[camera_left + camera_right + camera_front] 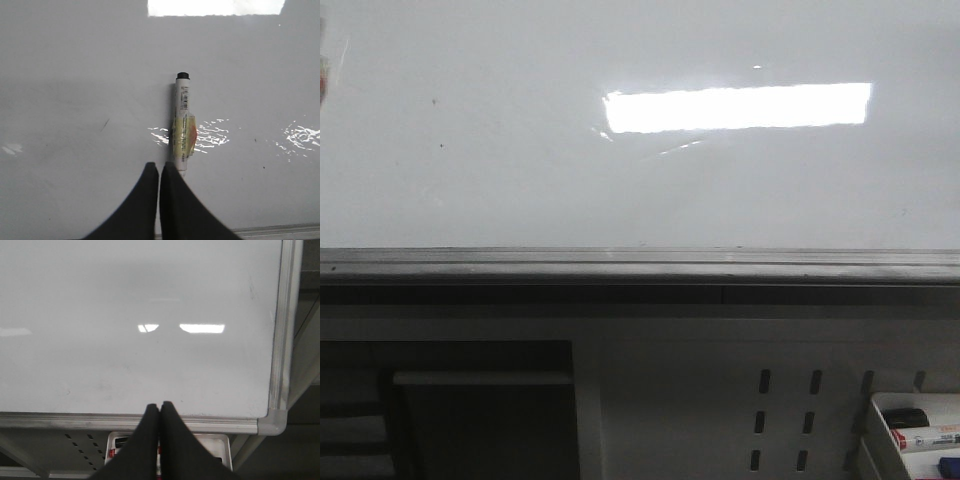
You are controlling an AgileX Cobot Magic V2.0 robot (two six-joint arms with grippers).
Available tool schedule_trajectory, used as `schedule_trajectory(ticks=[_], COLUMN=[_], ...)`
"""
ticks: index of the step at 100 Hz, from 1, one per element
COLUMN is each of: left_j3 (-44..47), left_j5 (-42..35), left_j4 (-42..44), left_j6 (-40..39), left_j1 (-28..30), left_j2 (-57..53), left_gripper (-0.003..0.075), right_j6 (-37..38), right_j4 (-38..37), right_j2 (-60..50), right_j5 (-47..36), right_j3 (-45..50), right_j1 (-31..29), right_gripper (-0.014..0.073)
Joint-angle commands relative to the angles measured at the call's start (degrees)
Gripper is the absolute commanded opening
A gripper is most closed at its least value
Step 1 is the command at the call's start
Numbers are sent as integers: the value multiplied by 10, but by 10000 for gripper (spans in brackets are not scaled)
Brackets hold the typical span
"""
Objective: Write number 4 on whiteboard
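Observation:
The whiteboard (pixel 520 150) is glossy white with a bright rectangular reflection and a grey edge rail (pixel 640 262). No number 4 shows on it in any view, only tiny dark specks. In the left wrist view a white marker (pixel 183 120) with a black end and a yellow-orange tape band lies against the board (pixel 75 75). My left gripper (pixel 159 166) is shut, its tips at the marker's near end, which hides behind one finger. My right gripper (pixel 160 405) is shut and empty over the board's rail, near a corner (pixel 272 422). Neither gripper shows in the front view.
A grey perforated panel with slots (pixel 700 370) sits below the rail. A white tray with spare markers (pixel 920 430) is at the lower right and also shows behind my right fingers (pixel 220 442). A dark opening (pixel 480 410) is at the lower left.

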Motion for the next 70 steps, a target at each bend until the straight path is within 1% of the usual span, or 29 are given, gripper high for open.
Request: schedule_trajectory(ticks=[1, 7, 10, 12, 14, 16, 19, 22, 29, 34, 39, 70], left_j3=[-17, -17, -17, -17, -17, -17, -17, -17, -17, -17, -17, -17], left_j5=[-45, -47, -49, -54, -55, -55, -55, -55, -55, -55, -55, -55], left_j4=[-3, -4, -3, -3, -3, -3, 0, 8, 27, 28, 28, 28], left_j6=[-1, -6, -17, -26, -29, -37, -37, -37, -37, -37, -37, -37], left_j1=[2, 2, 2, 2, 2, 2, 2, 2, 2, 2, 2, 2], left_j2=[7, 8, 9, 10, 10, 10, 11, 11, 11, 11, 11, 11], left_gripper=[-20, -15, 4, 17, 43, 85, 126, 203, 356, 428, 456, 405], right_j6=[-5, -5, -5, -5, -5, -5, -5, -5, -5, -5, -5, -5], right_j4=[-10, -12, -12, -12, -12, -12, -12, -12, -12, -12, -12, -12], right_j2=[7, 7, 7, 7, 7, 7, 7, 7, 7, 7, 7, 7], right_j5=[-40, -40, -40, -40, -40, -41, -41, -41, -42, -42, -42, -42], right_j3=[-22, -22, -22, -22, -22, -22, -22, -22, -22, -22, -22, -22], right_j1=[-4, -4, -4, -4, -4, -4, -4, -4, -4, -4, -4, -4], right_gripper=[0, 87, 157, 188, 233, 294, 337, 402, 487, 506, 505, 505])
